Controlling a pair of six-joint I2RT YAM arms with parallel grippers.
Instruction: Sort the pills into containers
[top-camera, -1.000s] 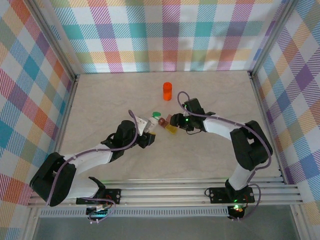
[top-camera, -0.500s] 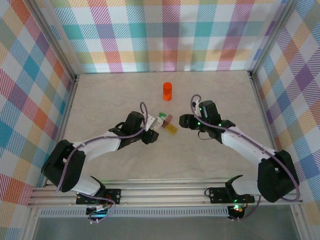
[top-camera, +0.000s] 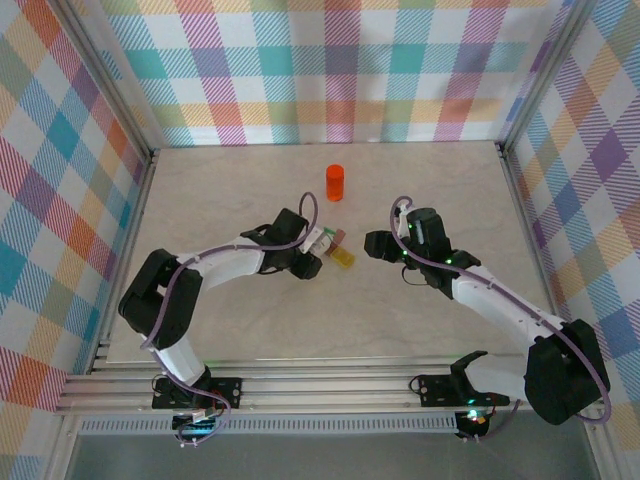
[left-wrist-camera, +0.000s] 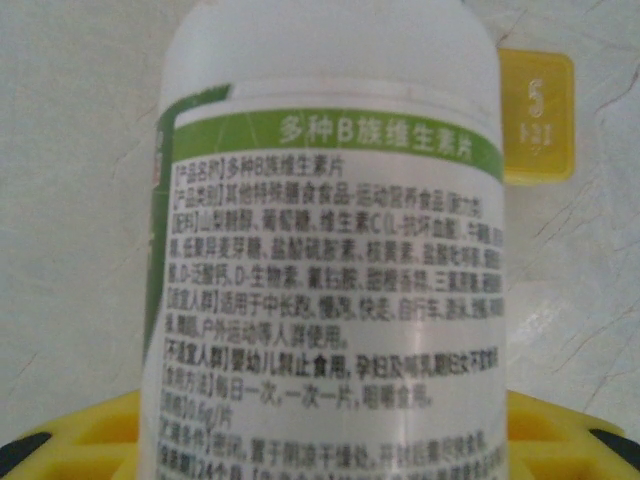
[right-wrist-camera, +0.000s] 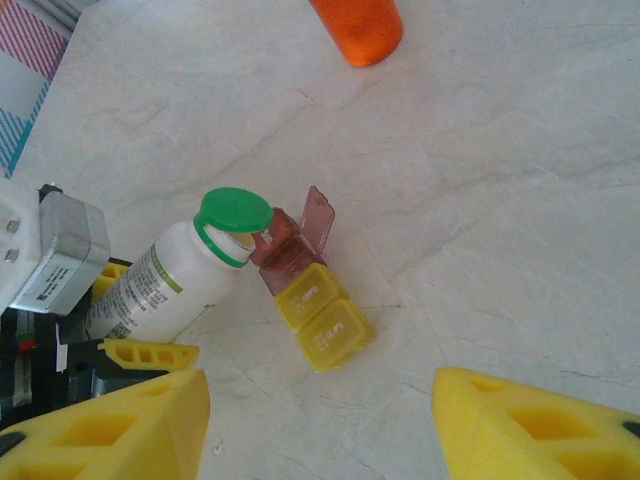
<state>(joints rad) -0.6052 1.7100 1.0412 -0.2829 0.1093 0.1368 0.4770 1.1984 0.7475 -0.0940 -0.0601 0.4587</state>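
The bottle (top-camera: 320, 240) sits in the left gripper (top-camera: 309, 251), near the middle of the table (top-camera: 220, 190). The pill box (top-camera: 342, 257) lies just right of it. The small container (top-camera: 334, 182) stands behind both, well apart.

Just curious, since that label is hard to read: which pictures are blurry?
Left wrist view: the bottle is so close its print looks soft. Right wrist view: pill box crisp, near yellow fingers blurred. Top view: evenly lit, sharp.
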